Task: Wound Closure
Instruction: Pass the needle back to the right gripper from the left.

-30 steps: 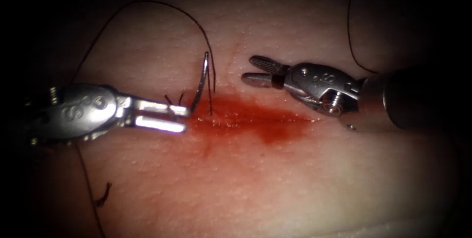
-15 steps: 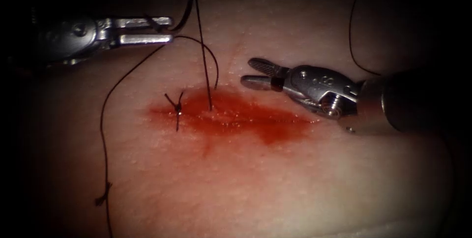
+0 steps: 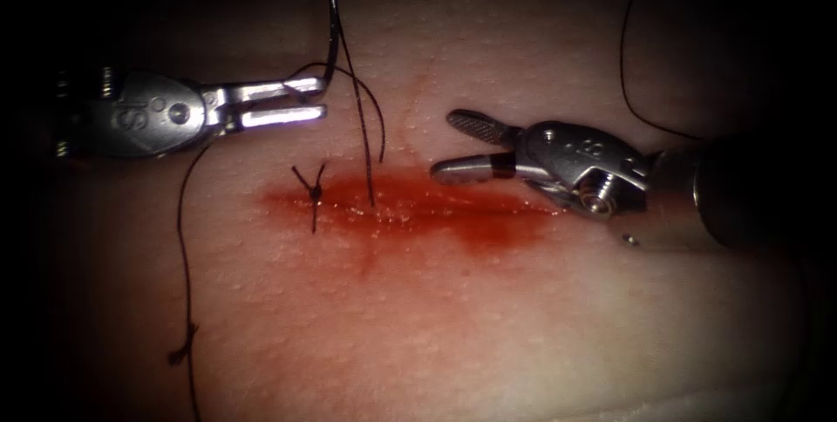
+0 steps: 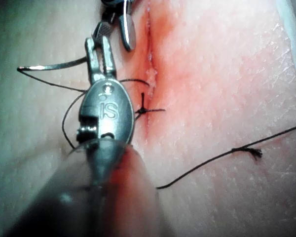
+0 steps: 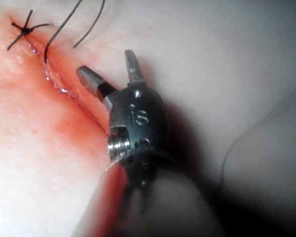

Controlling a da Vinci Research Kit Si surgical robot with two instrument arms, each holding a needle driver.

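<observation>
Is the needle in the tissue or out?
Out. The left tool holds the needle near one end, clear above the tissue; only thread enters the cut.

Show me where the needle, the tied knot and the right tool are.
needle (image 3: pixel 332 34), endoscope view, on its curved body above the left tool's jaws.
tied knot (image 3: pixel 315 188), endoscope view, on its centre.
right tool (image 3: pixel 453 143), endoscope view, midway between its open jaw tips.

The left tool (image 3: pixel 314 99), gripping the needle (image 3: pixel 332 30), now sits above the cut (image 3: pixel 418 204) instead of at it. The needle is out of the tissue (image 3: pixel 523 317), thread (image 3: pixel 366 143) trailing. The right tool (image 3: pixel 453 145) has its jaws spread wider, lower jaw nearer the cut.
</observation>
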